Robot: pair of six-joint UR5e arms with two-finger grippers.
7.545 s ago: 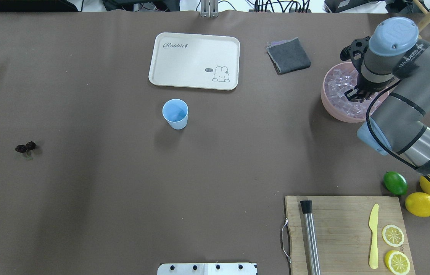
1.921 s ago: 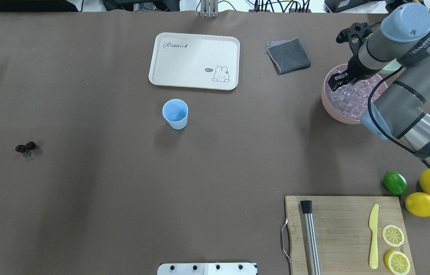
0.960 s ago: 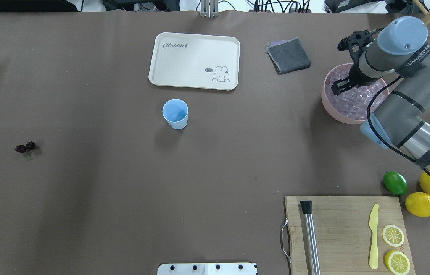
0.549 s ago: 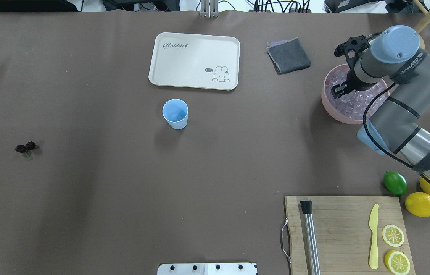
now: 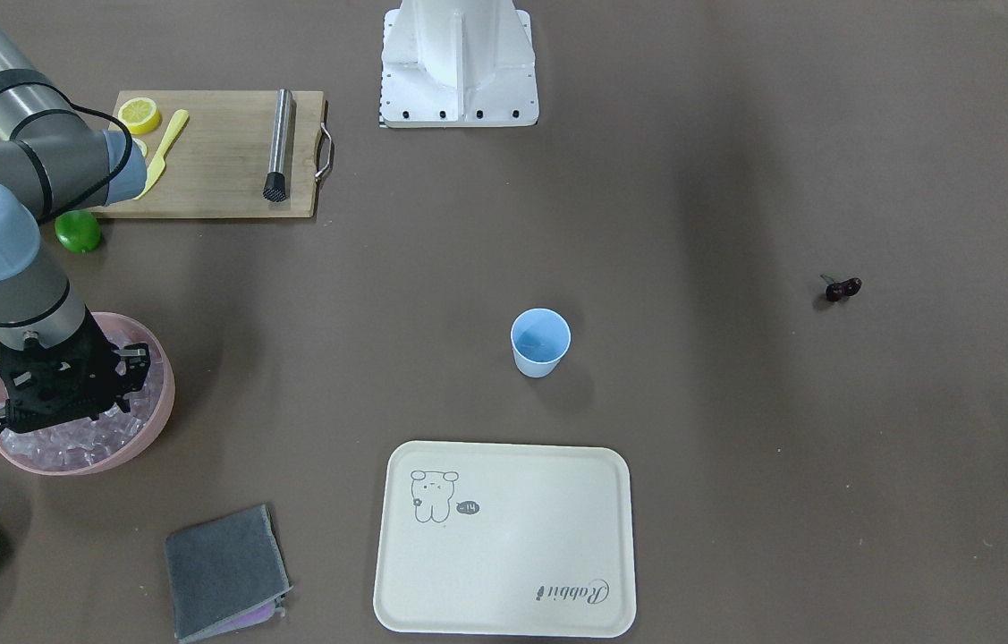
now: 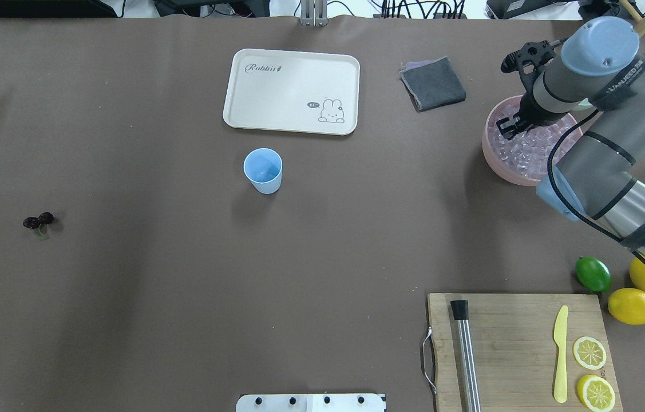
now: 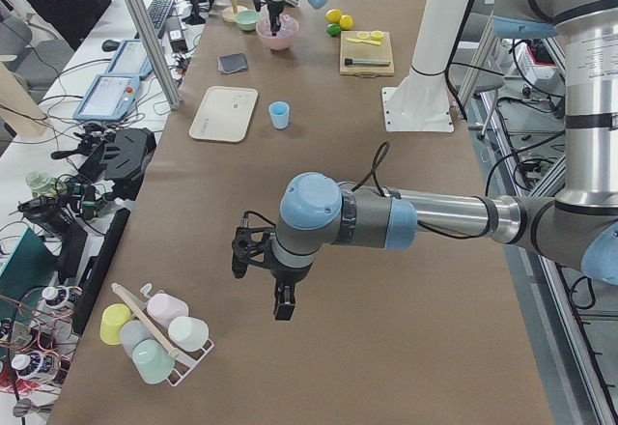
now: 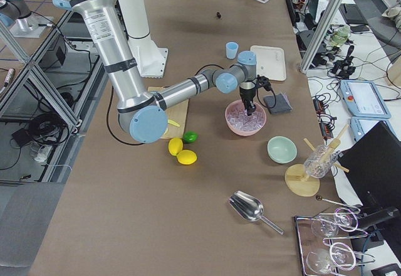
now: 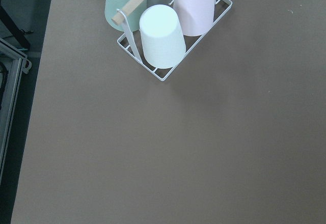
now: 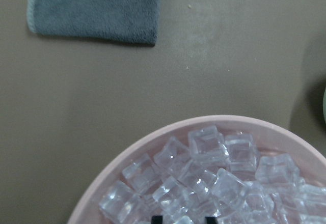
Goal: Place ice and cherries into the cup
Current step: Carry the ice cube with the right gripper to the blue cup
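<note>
The light blue cup (image 6: 262, 170) stands upright in the middle of the table, below the tray. Far to the left lie the dark cherries (image 6: 38, 220), with no arm near them. A pink bowl (image 6: 491, 163) at the right holds the heap of ice (image 6: 528, 150). Just above that heap, at the bowl's left side, hangs my right gripper (image 6: 507, 127). In the right wrist view its fingertips (image 10: 157, 218) stand narrowly apart with a glassy cube between them. My left gripper (image 7: 281, 307) hangs over bare table far from the cup; whether it is open or shut I cannot tell.
A cream tray (image 6: 292, 90) and a grey cloth (image 6: 432, 84) lie behind the cup. At the front right is a cutting board (image 6: 517, 343) with a metal rod, a yellow knife and lemon slices, a lime (image 6: 593, 274) and lemons (image 6: 633, 306) beside it. A cup rack (image 9: 168, 30) sits below the left wrist.
The right gripper shifted from the bowl's right side to its left, dipped into the ice half a second ago, and has now lifted a little. Cup and cherries have not moved.
</note>
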